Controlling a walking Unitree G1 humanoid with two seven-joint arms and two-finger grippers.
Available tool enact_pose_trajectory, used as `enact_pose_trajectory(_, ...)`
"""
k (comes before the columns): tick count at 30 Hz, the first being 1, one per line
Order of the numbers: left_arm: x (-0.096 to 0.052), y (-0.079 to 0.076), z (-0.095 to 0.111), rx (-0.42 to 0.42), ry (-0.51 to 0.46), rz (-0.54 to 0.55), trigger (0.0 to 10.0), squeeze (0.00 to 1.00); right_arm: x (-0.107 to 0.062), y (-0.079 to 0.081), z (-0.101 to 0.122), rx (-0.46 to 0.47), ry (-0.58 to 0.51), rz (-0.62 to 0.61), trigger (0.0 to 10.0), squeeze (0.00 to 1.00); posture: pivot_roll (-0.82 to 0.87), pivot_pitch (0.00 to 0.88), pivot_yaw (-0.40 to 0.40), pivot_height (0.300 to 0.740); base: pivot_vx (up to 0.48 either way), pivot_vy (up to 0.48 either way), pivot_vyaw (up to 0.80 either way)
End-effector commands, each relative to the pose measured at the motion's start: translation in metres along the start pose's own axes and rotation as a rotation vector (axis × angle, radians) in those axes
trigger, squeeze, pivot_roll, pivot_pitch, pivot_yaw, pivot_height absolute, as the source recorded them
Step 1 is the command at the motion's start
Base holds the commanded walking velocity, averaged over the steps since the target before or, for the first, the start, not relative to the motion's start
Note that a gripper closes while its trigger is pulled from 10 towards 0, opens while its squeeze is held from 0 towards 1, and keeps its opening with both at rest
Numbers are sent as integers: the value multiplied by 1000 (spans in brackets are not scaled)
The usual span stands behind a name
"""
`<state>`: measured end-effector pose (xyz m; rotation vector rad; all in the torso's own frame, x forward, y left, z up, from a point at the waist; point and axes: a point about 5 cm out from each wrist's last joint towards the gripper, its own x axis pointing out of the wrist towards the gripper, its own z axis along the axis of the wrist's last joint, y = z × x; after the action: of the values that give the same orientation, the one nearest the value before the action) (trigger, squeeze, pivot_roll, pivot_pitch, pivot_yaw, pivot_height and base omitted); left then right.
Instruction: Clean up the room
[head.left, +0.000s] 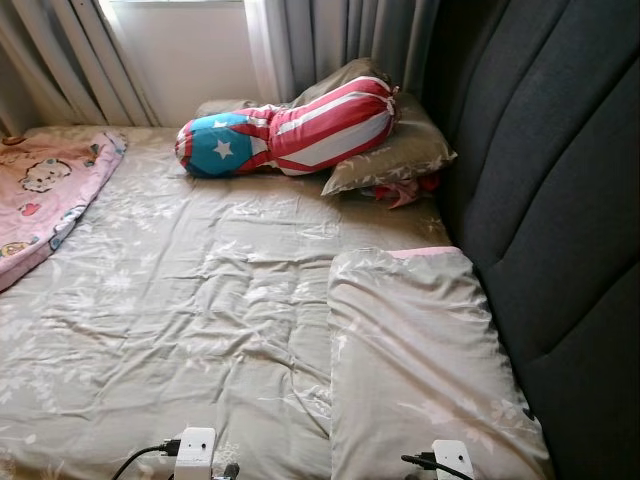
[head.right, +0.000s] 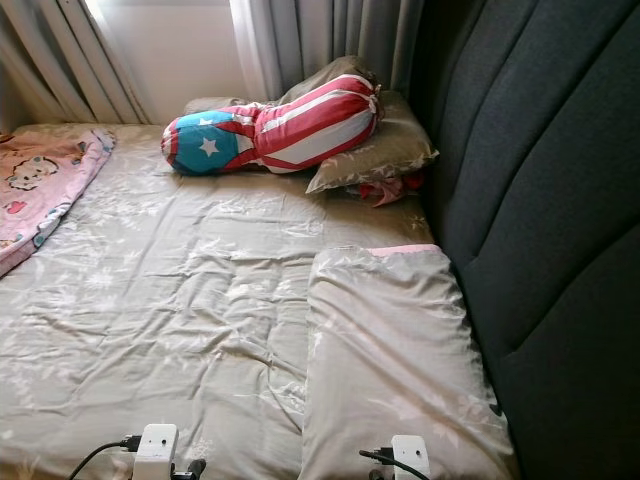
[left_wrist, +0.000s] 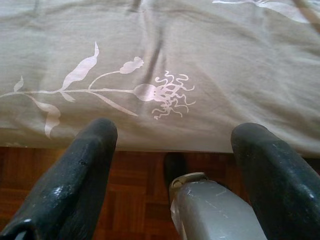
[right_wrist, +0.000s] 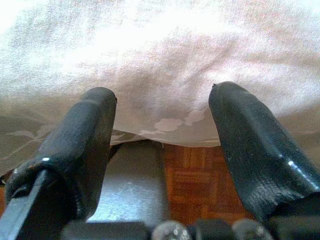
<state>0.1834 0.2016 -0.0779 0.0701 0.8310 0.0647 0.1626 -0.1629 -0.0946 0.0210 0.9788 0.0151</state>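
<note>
Bed (head.left: 200, 300) covered by rumpled grey floral sheet. Flat pillow (head.left: 425, 370) lies near side, against dark headboard (head.left: 550, 200), long axis running from near edge toward window. Flag-pattern bolster (head.left: 290, 130) at far end, long axis across bed, blue starred end pointing away from headboard, striped end resting on grey pillow (head.left: 395, 150). Pink blanket (head.left: 45, 190) at far left. Left pincer (left_wrist: 175, 150) spread, empty, facing sheet edge above wood floor (left_wrist: 135, 200). Right pincer (right_wrist: 162, 135) spread, empty, at pillow edge.
</note>
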Motion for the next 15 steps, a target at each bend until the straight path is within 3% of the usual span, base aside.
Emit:
enact_pose_trajectory(1, -1, 2, -4, -4, 29, 9, 10000, 0, 0, -2, 0, -26, 7, -5, 10000, 0, -4, 0, -6, 740, 0, 0, 0)
enact_pose_trajectory(15, 1, -1, 0, -27, 22, 13, 10000, 0, -1, -26, 8, 25, -27, -92, 10000, 0, 2, 0, -39, 740, 0, 0, 0)
